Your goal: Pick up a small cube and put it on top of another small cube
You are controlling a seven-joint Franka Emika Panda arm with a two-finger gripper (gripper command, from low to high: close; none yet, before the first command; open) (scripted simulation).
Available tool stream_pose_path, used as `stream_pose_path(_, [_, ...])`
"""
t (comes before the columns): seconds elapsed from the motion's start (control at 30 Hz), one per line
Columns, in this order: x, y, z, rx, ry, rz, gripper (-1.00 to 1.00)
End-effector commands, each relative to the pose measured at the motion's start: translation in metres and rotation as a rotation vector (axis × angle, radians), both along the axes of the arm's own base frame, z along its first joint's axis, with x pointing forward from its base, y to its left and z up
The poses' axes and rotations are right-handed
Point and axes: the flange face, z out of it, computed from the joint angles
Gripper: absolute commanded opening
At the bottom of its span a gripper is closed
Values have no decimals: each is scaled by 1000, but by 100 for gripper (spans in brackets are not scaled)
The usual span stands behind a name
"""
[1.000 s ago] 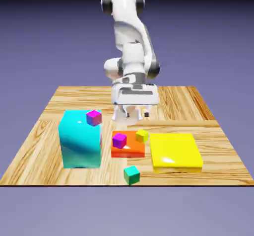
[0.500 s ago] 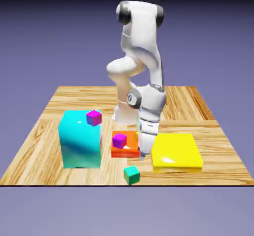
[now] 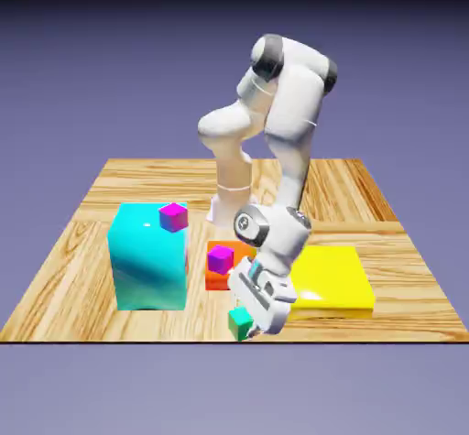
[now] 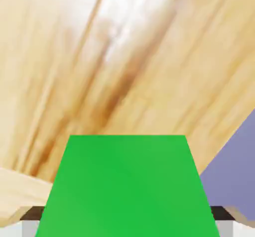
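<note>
The tiny teal-green cube [image 3: 240, 322] rests on the wooden table [image 3: 82, 296] close to its front edge. My gripper [image 3: 248, 321] is lowered right over it, with the hand tilted toward the exterior view's left. In the hand view the cube [image 4: 127, 186] fills the lower middle as a large green face. One grey fingertip [image 4: 29, 227] shows at its left and the other at its right, set wide apart with the cube between them. The gripper [image 4: 127, 229] looks open around the cube. The cube still sits on the table.
A big cyan block [image 3: 147, 261] carries a magenta cube [image 3: 173, 216]. A second magenta cube [image 3: 220, 259] sits on the orange slab [image 3: 212, 281]. The yellow slab [image 3: 334, 276] lies to the exterior view's right. My arm hides the small yellow cube.
The arm swung forward and down from behind the orange slab to the table's front edge. The gripper now straddles the teal-green cube, which has not moved.
</note>
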Motion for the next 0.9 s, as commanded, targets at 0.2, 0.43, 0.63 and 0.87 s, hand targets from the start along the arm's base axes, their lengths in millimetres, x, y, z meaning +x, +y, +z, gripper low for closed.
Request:
stream_pose_path(0.2, [-24,2,49,53,33,-216,-100])
stream_pose_path(0.43, [-59,-19,92,82,57,-622,-100])
stream_pose_path(0.63, [-95,-40,143,28,18,-938,-100])
stream_pose_path(0.87, [-115,-64,99,4,-1,-1009,-100])
